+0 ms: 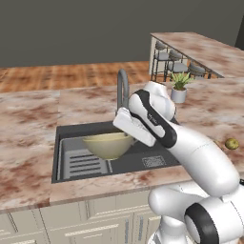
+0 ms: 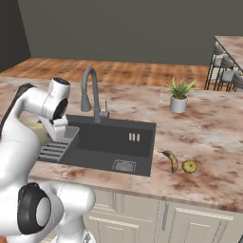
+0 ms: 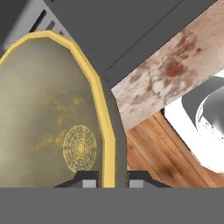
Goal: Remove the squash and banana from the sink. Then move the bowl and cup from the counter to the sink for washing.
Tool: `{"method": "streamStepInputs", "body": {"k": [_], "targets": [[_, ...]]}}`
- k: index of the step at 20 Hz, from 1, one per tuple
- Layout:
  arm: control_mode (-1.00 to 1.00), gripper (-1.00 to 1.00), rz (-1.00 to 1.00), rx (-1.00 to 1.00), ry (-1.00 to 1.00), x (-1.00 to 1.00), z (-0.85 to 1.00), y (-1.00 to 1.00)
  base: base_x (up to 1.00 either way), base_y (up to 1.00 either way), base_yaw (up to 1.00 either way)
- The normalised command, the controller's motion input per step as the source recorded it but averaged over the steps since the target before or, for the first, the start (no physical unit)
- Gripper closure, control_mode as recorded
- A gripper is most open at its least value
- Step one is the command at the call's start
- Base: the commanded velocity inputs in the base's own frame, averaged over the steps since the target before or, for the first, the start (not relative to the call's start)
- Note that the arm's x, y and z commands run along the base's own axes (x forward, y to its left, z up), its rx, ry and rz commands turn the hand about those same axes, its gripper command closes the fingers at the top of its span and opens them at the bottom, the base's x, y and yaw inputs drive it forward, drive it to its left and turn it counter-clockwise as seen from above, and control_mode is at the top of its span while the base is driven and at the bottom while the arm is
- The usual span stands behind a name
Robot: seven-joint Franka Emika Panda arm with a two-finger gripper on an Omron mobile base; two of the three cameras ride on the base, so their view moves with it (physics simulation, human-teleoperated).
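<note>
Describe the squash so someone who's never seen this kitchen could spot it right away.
Start at the dark sink in the marble counter and look along the counter to its right, toward the front edge. Two yellowish fruits lie there close together: the squash is the small round ball on the right, while the banana beside it is long and curved.

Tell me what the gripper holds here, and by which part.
The gripper holds the bowl by its rim, one finger on each side of the wall, over the sink.

Home kitchen, marble counter (image 2: 209,133), sink (image 2: 109,142) with gooseneck faucet (image 2: 90,92), cabinets (image 1: 95,224), bar stools (image 1: 174,62)
</note>
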Motion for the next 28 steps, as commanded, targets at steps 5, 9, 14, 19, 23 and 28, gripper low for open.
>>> {"method": "streamStepInputs", "body": {"k": [5,9,14,19,23,28], "targets": [[-1.0,1.0,0.0,0.0,0.11,-0.01,0.08,-0.44,0.0,0.0,0.0],[-1.0,1.0,-0.01,0.0,0.05,-0.03,0.05,-0.46,0.0,0.0,0.0],[-1.0,1.0,0.0,0.0,0.03,-0.02,0.03,-0.49,0.0,0.0,0.0],[-1.0,1.0,0.0,0.0,0.02,-0.01,0.01,-0.48,0.0,0.0,0.0],[-1.0,1.0,0.0,0.0,0.01,0.0,0.0,-0.47,0.0,0.0,0.0],[-1.0,1.0,0.0,0.0,0.0,0.0,0.0,-0.45,0.0,0.0,0.0]]}}
